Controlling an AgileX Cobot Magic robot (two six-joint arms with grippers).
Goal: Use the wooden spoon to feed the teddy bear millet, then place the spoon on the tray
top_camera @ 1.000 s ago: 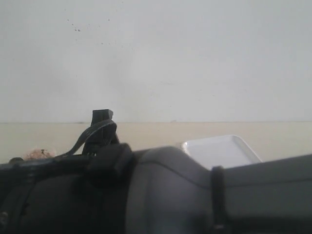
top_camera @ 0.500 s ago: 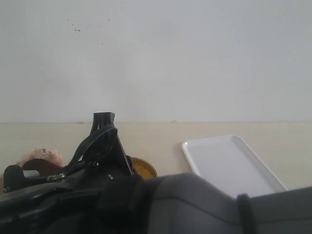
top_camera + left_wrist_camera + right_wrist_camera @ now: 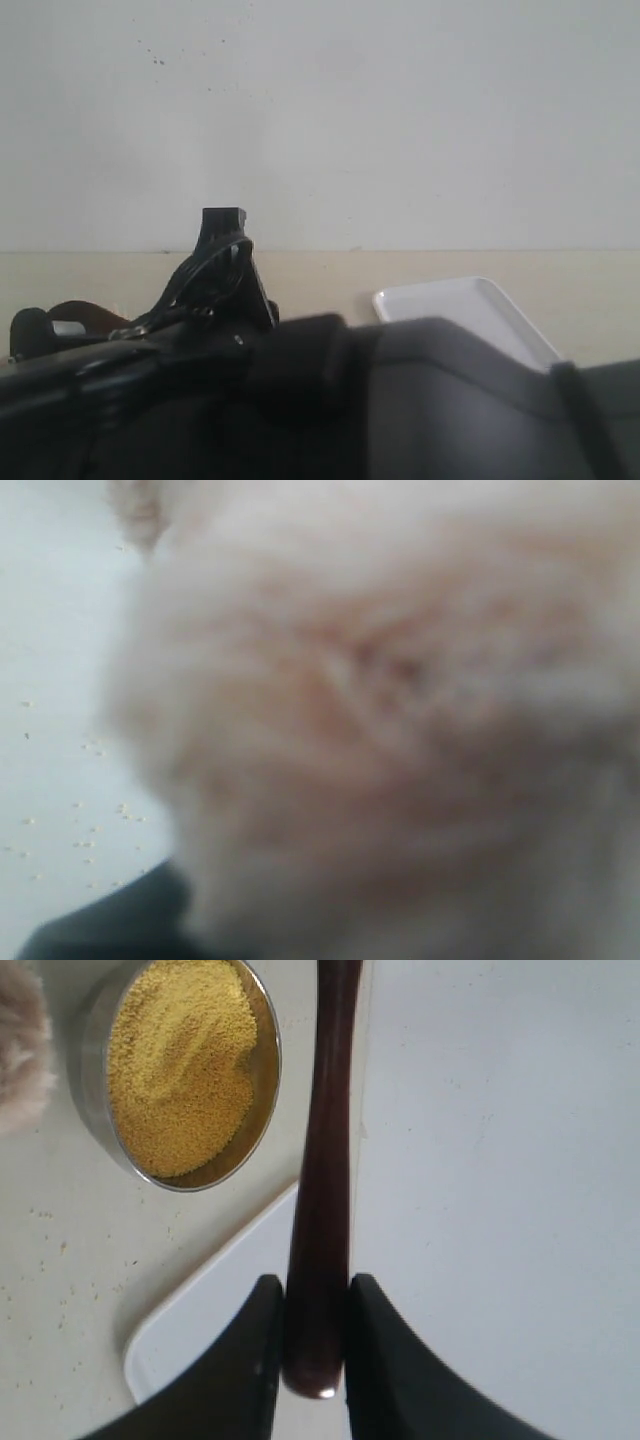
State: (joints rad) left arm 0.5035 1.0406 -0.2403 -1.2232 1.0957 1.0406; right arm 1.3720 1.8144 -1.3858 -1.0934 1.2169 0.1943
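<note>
My right gripper (image 3: pixel 315 1295) is shut on the thin handle of the dark reddish-brown wooden spoon (image 3: pixel 322 1160), near its butt end; the spoon's oval bowl runs out of the right wrist view. The spoon hangs over a corner of the white tray (image 3: pixel 480 1160), also seen as the tray (image 3: pixel 450 305) at the exterior view's right. Beside the tray stands the steel bowl (image 3: pixel 92 1080) heaped with yellow millet (image 3: pixel 180 1060). Blurred light-brown fur of the teddy bear (image 3: pixel 380 710) fills the left wrist view; only a dark finger (image 3: pixel 110 925) shows, its jaws hidden. A tuft of the bear (image 3: pixel 20 1050) sits by the bowl.
A grey and black arm (image 3: pixel 400 400) fills the lower exterior view and hides the bowl and the bear. Loose millet grains (image 3: pixel 85 830) lie scattered on the pale table (image 3: pixel 60 1290). A plain wall stands behind.
The arm in the foreground dropped, baring the bowl and the bear's fur, then rose again and covers them and part of the tray. Its black wrist part shifted slightly right and up.
</note>
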